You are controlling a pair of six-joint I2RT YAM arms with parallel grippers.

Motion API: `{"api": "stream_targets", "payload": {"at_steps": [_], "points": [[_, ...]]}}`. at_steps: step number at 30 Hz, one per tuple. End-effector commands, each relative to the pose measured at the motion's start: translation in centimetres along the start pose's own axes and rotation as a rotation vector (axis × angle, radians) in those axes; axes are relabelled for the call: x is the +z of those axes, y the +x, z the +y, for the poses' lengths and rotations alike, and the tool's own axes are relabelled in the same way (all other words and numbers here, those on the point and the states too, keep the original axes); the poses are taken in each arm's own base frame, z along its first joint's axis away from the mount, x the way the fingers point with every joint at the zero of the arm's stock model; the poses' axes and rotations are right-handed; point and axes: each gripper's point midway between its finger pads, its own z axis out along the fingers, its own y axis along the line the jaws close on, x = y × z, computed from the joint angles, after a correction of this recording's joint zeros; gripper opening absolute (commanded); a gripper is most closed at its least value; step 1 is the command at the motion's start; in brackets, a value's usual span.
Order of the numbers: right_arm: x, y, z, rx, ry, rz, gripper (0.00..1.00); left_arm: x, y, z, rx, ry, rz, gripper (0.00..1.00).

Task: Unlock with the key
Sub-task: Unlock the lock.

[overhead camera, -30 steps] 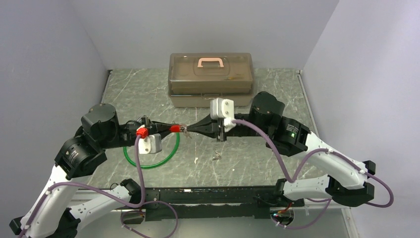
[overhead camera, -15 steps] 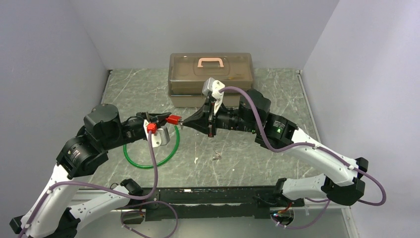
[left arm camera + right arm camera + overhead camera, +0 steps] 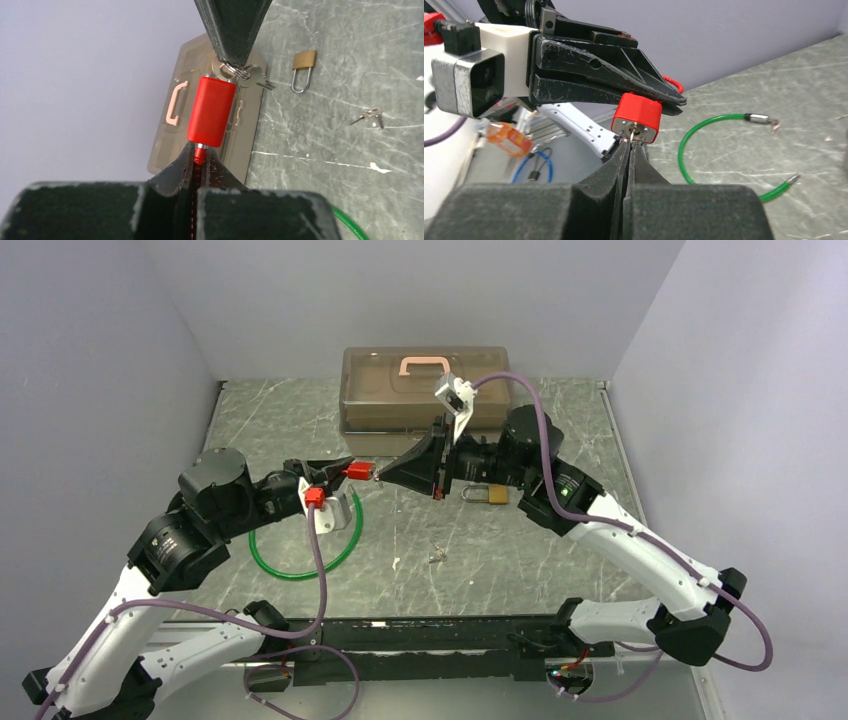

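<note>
**Key pinched at the red lock's keyway, both held off the table**

I have the right gripper [image 3: 629, 146] squeezed together on the key [image 3: 632, 135]. The key's tip sits at the keyway in the silver end face of the red lock body [image 3: 212, 110]. How deep it has gone in I cannot tell. The left gripper [image 3: 196, 155] is clamped on the red wire [image 3: 672, 83] where it leaves the lock body's other end. Both things hang in the air between the arms, above the table [image 3: 560, 570] and in front of the brown case [image 3: 425, 390].

I judge the key light, thin and stiff, but it is slick metal. It could twist in the pads or bend if I turn it off-axis. The hold belongs on its flat bow, with the blade in line with the keyway. A ring with a spare key [image 3: 252, 76] dangles beside my fingertips and may swing. The lock hangs from flexible wire, so it may swivel rather than resist my turn.

A brass padlock [image 3: 304, 62], some loose keys [image 3: 371, 116] and the green cable [image 3: 704, 125] lie on the table. I can read no brand, label or writing anywhere.
</note>
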Motion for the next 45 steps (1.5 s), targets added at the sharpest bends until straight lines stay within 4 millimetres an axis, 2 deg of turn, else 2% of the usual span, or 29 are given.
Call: {"api": "stream_targets", "payload": {"at_steps": [1, 5, 22, 25, 28, 30, 35, 38, 40, 42, 45], "points": [[0.8, 3.7, -0.7, 0.252, -0.062, 0.154, 0.00, -1.4, -5.5, 4.6, 0.135, -0.169, -0.191, 0.00], [1.3, 4.8, -1.2, 0.335, -0.094, 0.184, 0.00, -1.7, -6.0, 5.3, 0.159, -0.184, -0.194, 0.00], [0.6, 2.9, -1.7, 0.583, -0.219, 0.197, 0.00, -1.6, -4.7, 3.7, 0.240, -0.150, -0.161, 0.00], [0.2, 2.5, -1.9, 0.571, -0.213, 0.204, 0.18, -1.7, -4.8, 3.8, 0.215, -0.154, -0.162, 0.00], [-1.0, 1.5, -3.2, 0.500, -0.134, 0.169, 0.34, -1.7, -4.8, 3.5, 0.168, -0.137, -0.163, 0.00], [-2.1, 0.2, -3.8, 0.435, -0.097, 0.125, 0.48, -1.5, -4.7, 3.0, 0.143, -0.112, -0.162, 0.00], [-4.7, -3.8, -4.2, 0.235, -0.008, 0.028, 0.66, -1.2, -4.4, 2.1, 0.103, -0.071, -0.160, 0.00], [-5.6, -5.6, -3.9, 0.095, 0.022, -0.007, 0.74, -1.1, -4.4, 1.7, 0.069, -0.053, -0.161, 0.00], [-6.0, -6.6, -3.5, -0.030, 0.031, -0.038, 0.83, -1.0, -4.5, 1.3, 0.040, -0.030, -0.167, 0.00], [-6.4, -7.4, -2.7, -0.175, 0.012, -0.083, 0.99, -0.8, -4.6, 0.6, -0.010, 0.006, -0.175, 0.00], [-6.2, -7.6, -0.4, -0.394, -0.037, -0.128, 1.00, -0.6, -4.9, -0.4, -0.082, 0.058, -0.189, 0.00]]}}
